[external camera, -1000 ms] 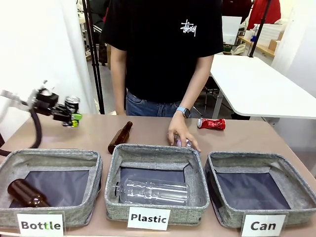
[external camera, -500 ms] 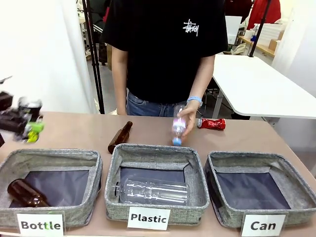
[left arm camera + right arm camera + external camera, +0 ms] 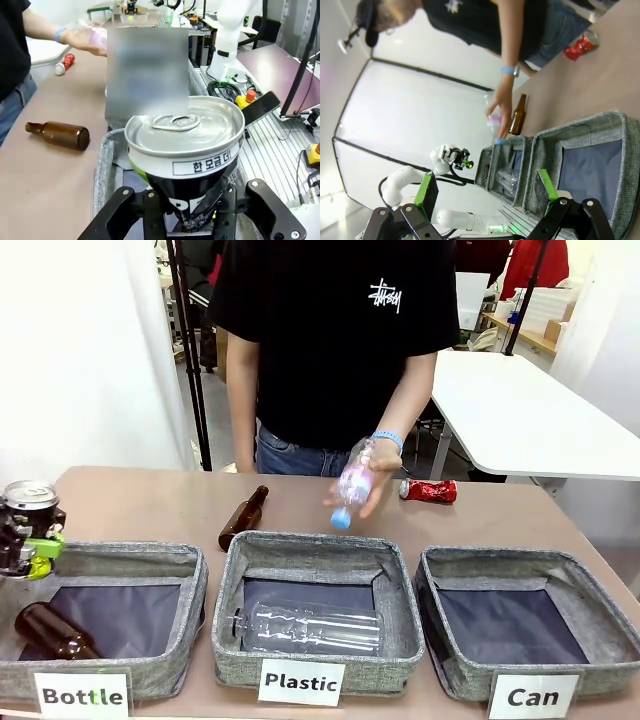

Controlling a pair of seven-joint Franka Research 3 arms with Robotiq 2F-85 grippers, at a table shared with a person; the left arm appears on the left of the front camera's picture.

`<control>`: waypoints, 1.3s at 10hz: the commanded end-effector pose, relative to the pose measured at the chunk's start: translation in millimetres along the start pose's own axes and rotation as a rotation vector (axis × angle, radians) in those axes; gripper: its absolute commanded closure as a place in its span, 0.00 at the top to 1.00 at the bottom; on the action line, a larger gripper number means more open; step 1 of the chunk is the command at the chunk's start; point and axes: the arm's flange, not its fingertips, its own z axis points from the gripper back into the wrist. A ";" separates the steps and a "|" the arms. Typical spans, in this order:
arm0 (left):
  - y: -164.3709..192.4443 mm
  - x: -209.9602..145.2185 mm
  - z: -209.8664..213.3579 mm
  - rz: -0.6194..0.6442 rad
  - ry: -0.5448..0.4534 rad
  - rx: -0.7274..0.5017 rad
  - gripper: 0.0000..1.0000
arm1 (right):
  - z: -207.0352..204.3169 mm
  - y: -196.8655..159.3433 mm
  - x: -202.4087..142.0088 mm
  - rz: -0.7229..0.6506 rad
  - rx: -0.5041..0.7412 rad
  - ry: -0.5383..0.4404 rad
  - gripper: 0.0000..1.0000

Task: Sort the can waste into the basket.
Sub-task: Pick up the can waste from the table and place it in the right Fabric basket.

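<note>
Moved: the left gripper (image 3: 27, 548) has swung with the dark can (image 3: 30, 502) from farther back to the near left edge of the table. It now hangs over the far left corner of the Bottle basket (image 3: 120, 558). The person's hand (image 3: 376, 472) has lifted a clear plastic bottle (image 3: 350, 485) off the table and holds it tilted above the far rim of the Plastic basket (image 3: 310, 545).
Left claw: clenched on the dark can low on its body, as the left wrist view shows.
Can's axis: upright, silver top up.
Key relation: the Can basket (image 3: 500, 560) sits at the right end, well apart from the held can, with the other two baskets between them. The carry must run rightward across the row.
Red can (image 3: 428, 490): on its side on the table, long axis left to right, just beyond the Can basket. It is probably nearer the right arm.
Right gripper (image 3: 485, 197): released, jaws wide, nothing between them; it seems to hover near the Can basket.
Unchanged: the red can and the brown bottle (image 3: 243, 518) on the table lie as before.
</note>
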 end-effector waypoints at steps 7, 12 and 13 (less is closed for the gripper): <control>-19.6 106.5 -91.0 -0.122 0.050 0.106 0.08 | -0.9 0.3 3.2 0.025 0.020 -0.019 1.00; -6.2 129.3 -136.5 -0.139 0.138 0.149 0.08 | -0.9 0.3 3.2 0.025 0.020 -0.019 1.00; -7.9 132.3 -142.5 -0.123 0.117 0.149 0.08 | -0.9 0.3 3.2 0.025 0.020 -0.019 1.00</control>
